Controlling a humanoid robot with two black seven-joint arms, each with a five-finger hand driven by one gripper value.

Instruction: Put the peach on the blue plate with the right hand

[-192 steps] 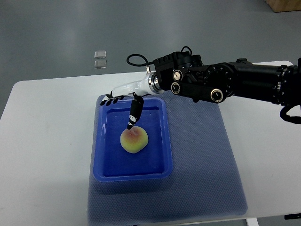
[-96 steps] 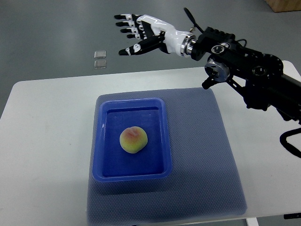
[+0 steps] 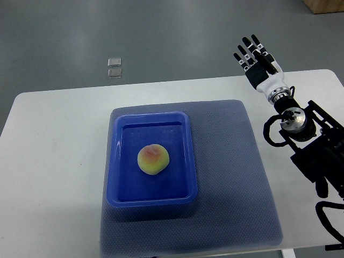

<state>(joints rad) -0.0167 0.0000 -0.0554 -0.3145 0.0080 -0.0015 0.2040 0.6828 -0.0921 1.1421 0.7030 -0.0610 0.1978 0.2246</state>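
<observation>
The peach (image 3: 153, 159) sits in the blue plate (image 3: 185, 161), well apart toward eight o'clock from the right robot hand (image 3: 258, 62), whose empty fingers are spread.

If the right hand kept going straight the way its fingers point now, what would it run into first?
Probably nothing: the right hand points up and away past the white table's far edge, over bare grey floor, away from the peach. Depth is unclear.
</observation>
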